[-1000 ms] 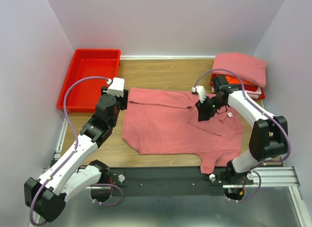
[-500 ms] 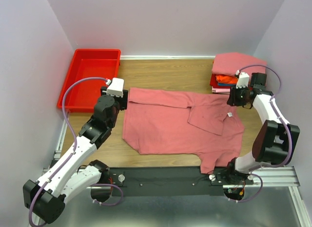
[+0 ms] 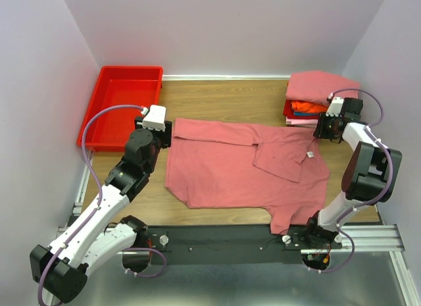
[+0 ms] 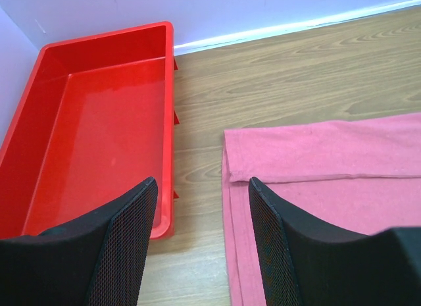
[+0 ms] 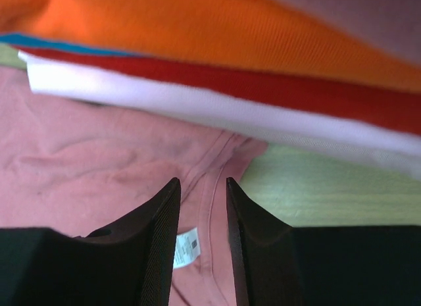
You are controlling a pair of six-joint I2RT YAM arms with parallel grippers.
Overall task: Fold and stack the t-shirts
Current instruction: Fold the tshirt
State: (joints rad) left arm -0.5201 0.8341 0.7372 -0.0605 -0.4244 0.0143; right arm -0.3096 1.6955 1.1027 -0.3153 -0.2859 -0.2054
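Note:
A large salmon-pink t-shirt (image 3: 230,168) lies spread across the table, its neck end to the right with a flap folded over near the white tag (image 3: 309,154). My left gripper (image 3: 166,133) hovers open above the shirt's far left corner; in the left wrist view its fingers (image 4: 128,247) straddle bare wood beside the shirt's hem (image 4: 316,161). My right gripper (image 3: 322,129) hangs between the shirt's collar and the stack of folded t-shirts (image 3: 322,95). In the right wrist view that gripper (image 5: 202,214) stands narrowly open over the collar (image 5: 217,168) and tag (image 5: 187,248), holding nothing.
An empty red bin (image 3: 122,108) sits at the back left, its rim (image 4: 168,122) close to my left fingers. The stack shows orange (image 5: 197,29), red and pale layers just beyond my right fingers. Walls enclose the back and sides.
My right gripper has swung from above the shirt's folded flap to the right, ending beside the stack. The shirt and my left arm have stayed put.

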